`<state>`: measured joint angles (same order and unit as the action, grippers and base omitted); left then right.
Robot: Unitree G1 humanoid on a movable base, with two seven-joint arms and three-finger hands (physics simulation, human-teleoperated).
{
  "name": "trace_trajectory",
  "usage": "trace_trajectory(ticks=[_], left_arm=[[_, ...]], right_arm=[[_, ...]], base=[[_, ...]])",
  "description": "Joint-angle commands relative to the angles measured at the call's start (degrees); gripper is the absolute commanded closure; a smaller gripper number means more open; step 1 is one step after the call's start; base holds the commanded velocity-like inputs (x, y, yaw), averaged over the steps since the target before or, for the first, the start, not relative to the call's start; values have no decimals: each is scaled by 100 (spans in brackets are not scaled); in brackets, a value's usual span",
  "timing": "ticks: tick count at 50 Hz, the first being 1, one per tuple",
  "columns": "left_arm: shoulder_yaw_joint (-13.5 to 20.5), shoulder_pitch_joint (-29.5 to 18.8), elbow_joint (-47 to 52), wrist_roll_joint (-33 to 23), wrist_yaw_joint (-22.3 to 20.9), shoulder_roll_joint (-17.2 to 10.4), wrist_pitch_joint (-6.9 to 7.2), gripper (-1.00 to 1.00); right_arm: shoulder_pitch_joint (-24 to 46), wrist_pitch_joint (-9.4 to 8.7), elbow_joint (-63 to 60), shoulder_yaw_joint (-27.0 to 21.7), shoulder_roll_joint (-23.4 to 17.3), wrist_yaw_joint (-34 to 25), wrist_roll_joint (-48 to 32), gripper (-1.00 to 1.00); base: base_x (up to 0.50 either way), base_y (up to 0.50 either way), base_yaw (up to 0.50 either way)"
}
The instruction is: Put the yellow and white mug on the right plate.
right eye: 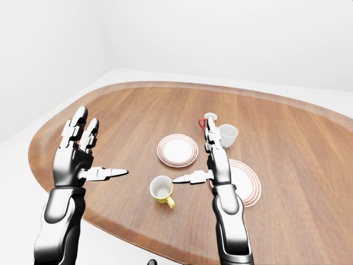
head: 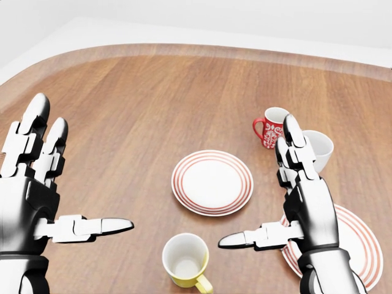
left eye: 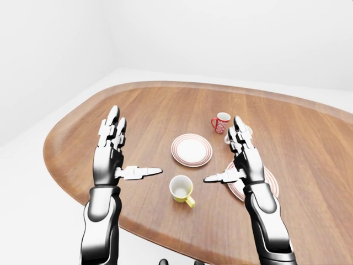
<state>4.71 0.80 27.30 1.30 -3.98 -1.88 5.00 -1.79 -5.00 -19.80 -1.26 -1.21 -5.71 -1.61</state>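
The yellow and white mug (head: 184, 260) stands upright on the wooden table (head: 122, 92), low in the head view, its handle pointing toward the lower right. It sits between my two hands and neither touches it. My left hand (head: 82, 168) is open to the mug's left, fingers up and thumb pointing right. My right hand (head: 257, 180) is open to the mug's right, thumb pointing left. The right plate (head: 361, 245), white with red rings, lies partly behind my right hand and wrist.
A second red-ringed plate (head: 212, 182) lies just above the mug in the head view. A red patterned mug (head: 272, 127) and a white cup (head: 318, 150) stand above the right plate. The table's rounded edge (left eye: 138, 232) runs below my forearms.
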Motion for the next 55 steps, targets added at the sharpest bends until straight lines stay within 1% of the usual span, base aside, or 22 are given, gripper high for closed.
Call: trace_trajectory(ticks=[1,17,21,24,29,30,31,33,35,36,39,45,55], left_arm=[[-3,-35,-6,-5,0,-1,0,-88],[12,-37,165,6,-9,-7,0,-89],[14,-54,125,4,-13,-7,0,-88],[21,-45,164,9,-10,-8,0,-88],[50,-70,157,16,-30,-24,0,-88],[196,-205,80,84,-35,-80,0,-88],[233,-236,47,102,-33,-97,0,-88],[410,-408,-74,184,-11,-181,0,-88],[486,-479,-101,243,12,-233,0,-89],[945,-879,-245,418,-6,-540,0,-89],[967,-916,-282,484,34,-615,0,-88],[951,-912,-275,512,60,-644,0,-88],[1008,-958,-265,541,40,-704,0,-89]], right_arm=[[21,0,101,48,-11,33,-90,-100],[47,0,106,55,-2,50,-203,-100],[-27,0,2,44,34,-73,-7,-100],[-8,0,74,131,-11,-12,-223,-100],[6,0,132,149,-16,-23,-362,-100],[91,0,219,219,-119,-25,-654,-100],[97,0,228,221,-116,-57,-736,-100],[186,0,534,299,-154,-84,-1091,-100],[219,0,659,316,-136,-132,-1262,-100],[1119,0,669,354,-400,-241,-2026,-100],[1212,0,690,280,-301,-396,-2287,-100],[1255,0,703,246,-221,-496,-2469,-100],[1384,0,671,367,-156,-623,-2880,-100]], base=[[48,14,0],[3,1,0],[0,0,0],[41,11,0],[0,0,0],[0,0,0],[0,0,0],[0,0,0],[0,0,0],[0,0,0],[0,0,0],[0,0,0],[0,0,0]])
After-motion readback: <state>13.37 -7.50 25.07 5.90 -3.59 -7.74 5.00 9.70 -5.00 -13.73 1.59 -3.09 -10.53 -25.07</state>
